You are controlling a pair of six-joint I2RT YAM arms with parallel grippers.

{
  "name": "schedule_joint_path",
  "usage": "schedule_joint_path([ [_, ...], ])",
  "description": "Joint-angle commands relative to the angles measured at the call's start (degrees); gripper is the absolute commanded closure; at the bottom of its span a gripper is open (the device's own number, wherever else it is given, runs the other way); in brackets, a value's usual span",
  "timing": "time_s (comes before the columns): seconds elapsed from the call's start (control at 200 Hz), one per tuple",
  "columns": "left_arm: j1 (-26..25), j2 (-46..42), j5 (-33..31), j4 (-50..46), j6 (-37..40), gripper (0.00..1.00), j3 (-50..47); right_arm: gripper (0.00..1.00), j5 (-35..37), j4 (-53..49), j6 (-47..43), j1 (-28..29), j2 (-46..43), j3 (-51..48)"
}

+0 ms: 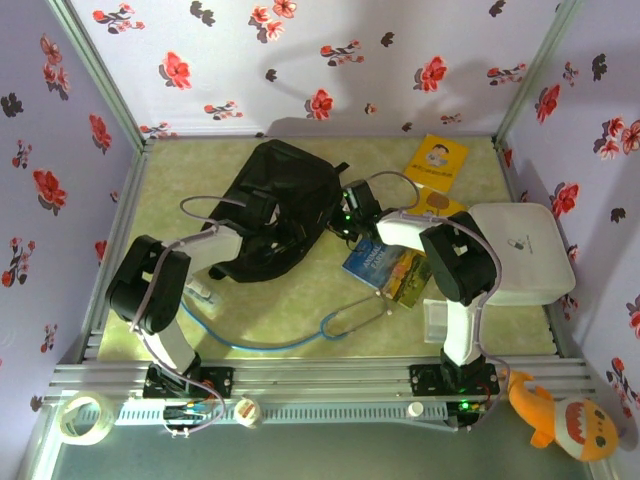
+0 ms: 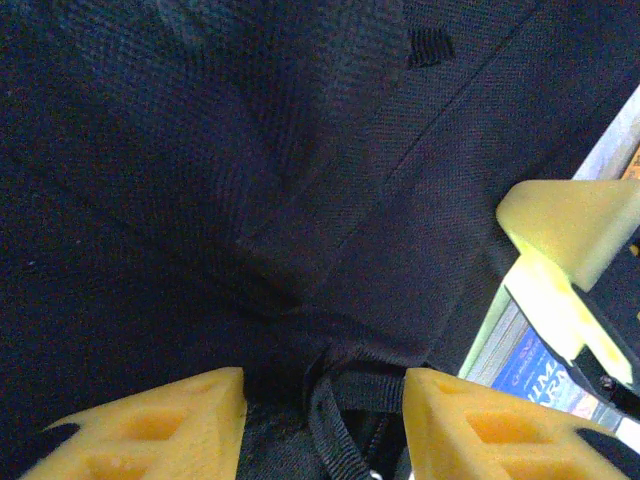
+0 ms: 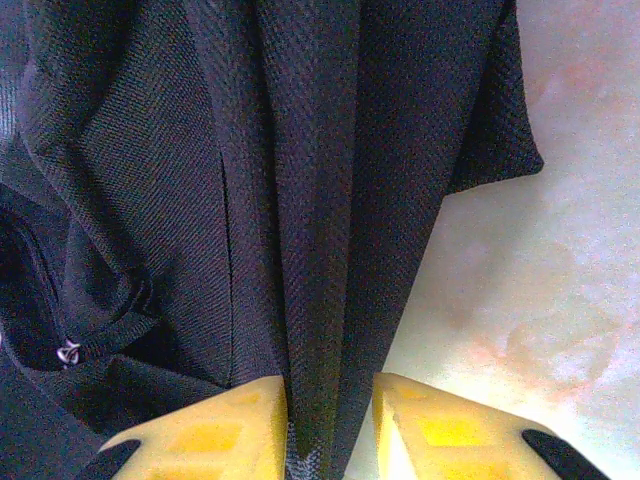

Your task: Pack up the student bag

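The student bag [image 1: 280,205] is a large black fabric backpack lying at the middle back of the table. My left gripper [image 1: 262,215] reaches onto its near left part. In the left wrist view its yellow fingers [image 2: 150,430] stand on both sides of a bunch of black fabric and a webbing strap [image 2: 425,388]; the left gripper [image 2: 322,405] is still part open around that bunch. My right gripper [image 1: 340,207] is at the bag's right edge. In the right wrist view it [image 3: 330,420] pinches an upright fold of the bag's fabric [image 3: 320,250], with a zip pull [image 3: 68,352] to the left.
A blue book [image 1: 368,262] and a printed packet [image 1: 405,278] lie right of the bag. A yellow booklet [image 1: 436,162] lies at the back right, a white rounded board [image 1: 525,250] at the right. A blue stethoscope [image 1: 260,342] runs along the near table. Flowered walls enclose it.
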Motion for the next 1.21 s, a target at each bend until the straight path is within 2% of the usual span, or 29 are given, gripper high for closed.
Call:
schedule_joint_path([
  [0.0, -0.57, 1.27, 0.78, 1.76, -1.14, 0.56, 1.83, 0.73, -0.41, -1.72, 1.06, 0.63, -0.54, -1.90],
  [0.26, -1.06, 3.35, 1.24, 2.67, -1.91, 0.56, 3.46, 0.73, -0.17, -1.54, 1.15, 0.64, -0.70, -2.52],
  [0.375, -1.10, 3.38, 1.66, 4.12, -2.31, 0.60, 3.38, 0.73, 0.20, -1.71, 0.87, 0.64, -0.87, -2.61],
  [0.495, -1.10, 3.41, 1.62, 4.22, -1.98, 0.70, 3.63, 0.74, 0.55, -1.96, 0.71, 0.64, -0.98, -2.70],
  [0.64, -1.08, 3.54, 1.67, 3.61, -1.83, 0.73, 3.51, 0.75, 0.66, -2.07, 0.66, 0.64, -1.02, -2.85],
  [0.8, -0.99, 1.58, 1.58, 2.75, -0.82, 0.73, 2.58, 0.75, 0.99, -2.10, 0.62, 0.64, -1.20, -2.96],
  [0.95, -0.90, -0.60, 1.65, 3.56, -0.97, 0.63, -0.46, 0.75, 0.89, -2.14, 0.41, 0.64, -1.24, -2.87],
  [1.2, -0.63, -1.51, 2.45, 3.92, -1.52, 0.65, -2.26, 0.75, 0.58, -1.36, 0.94, 0.64, -0.87, -2.94],
])
